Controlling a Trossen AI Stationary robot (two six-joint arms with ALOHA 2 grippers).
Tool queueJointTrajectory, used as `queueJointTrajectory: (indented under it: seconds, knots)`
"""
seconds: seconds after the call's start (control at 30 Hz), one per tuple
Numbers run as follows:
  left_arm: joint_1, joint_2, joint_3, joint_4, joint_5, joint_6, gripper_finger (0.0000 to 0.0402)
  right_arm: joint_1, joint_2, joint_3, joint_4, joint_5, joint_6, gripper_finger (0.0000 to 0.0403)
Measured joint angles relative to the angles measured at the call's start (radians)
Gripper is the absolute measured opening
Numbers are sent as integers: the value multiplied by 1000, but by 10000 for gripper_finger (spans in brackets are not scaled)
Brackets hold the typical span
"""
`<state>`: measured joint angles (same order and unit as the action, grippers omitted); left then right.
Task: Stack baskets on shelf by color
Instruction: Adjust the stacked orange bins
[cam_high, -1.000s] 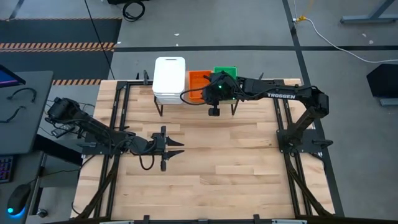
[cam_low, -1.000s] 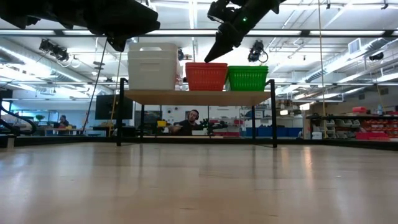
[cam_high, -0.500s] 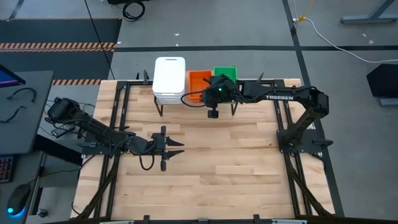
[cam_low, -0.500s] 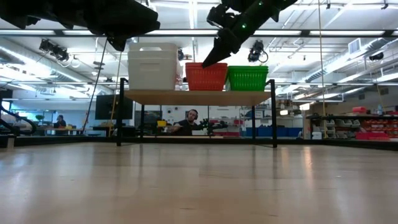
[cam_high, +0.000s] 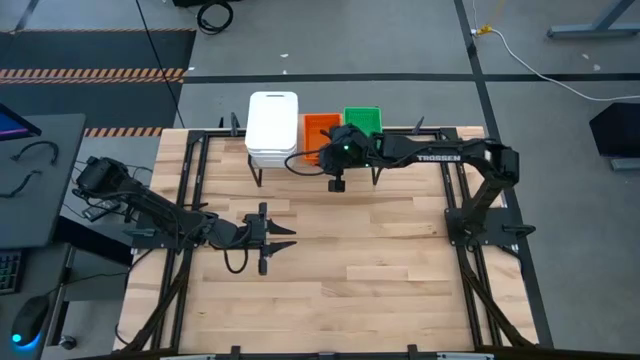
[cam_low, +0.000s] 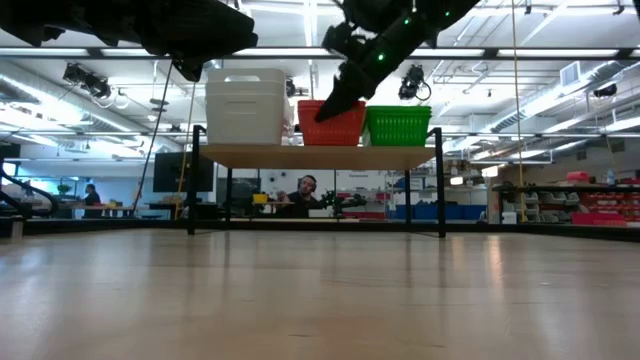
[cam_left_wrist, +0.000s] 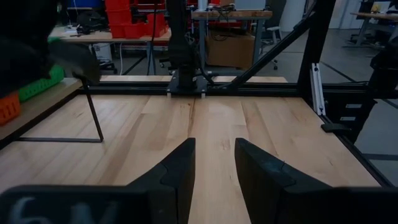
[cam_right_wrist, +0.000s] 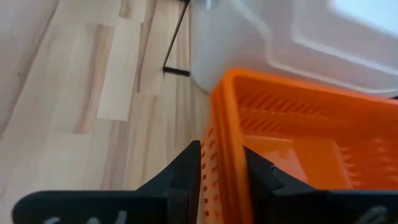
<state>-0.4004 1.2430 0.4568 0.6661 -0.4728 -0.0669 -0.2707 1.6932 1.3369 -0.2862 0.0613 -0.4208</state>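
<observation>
1. High view: the shelf sits at the far edge of the counter. On it, in a row, are a white stack of baskets, an orange stack and a green stack. The right gripper is reached over the shelf, right at the orange stack's near edge. The left gripper waits high over the middle of the counter, well apart from the shelf, jaws spread with nothing between them.

2. Low view: the shelf stands on thin black legs, with the white baskets, orange baskets and green baskets side by side on top. The right gripper comes down from above at a slant and meets the top corner of the orange stack on the side next to the white one. A person sits in the room behind, seen under the shelf.

3. Left wrist view: the left gripper has its jaws apart over bare wood, holding nothing. A shelf leg and slivers of green and orange baskets show off to one side.

4. Right wrist view: the right gripper has its jaws astride the wall of the top orange basket, one finger outside the wall and one inside. A white basket sits just beside it.
</observation>
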Motion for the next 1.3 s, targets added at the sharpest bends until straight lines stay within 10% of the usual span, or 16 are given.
queueJointTrajectory:
  seconds: [1.3]
  knots:
    - [6, 0, 0, -5, 0, 10, 121, 1, 35, 7, 51, 126, 133, 76]
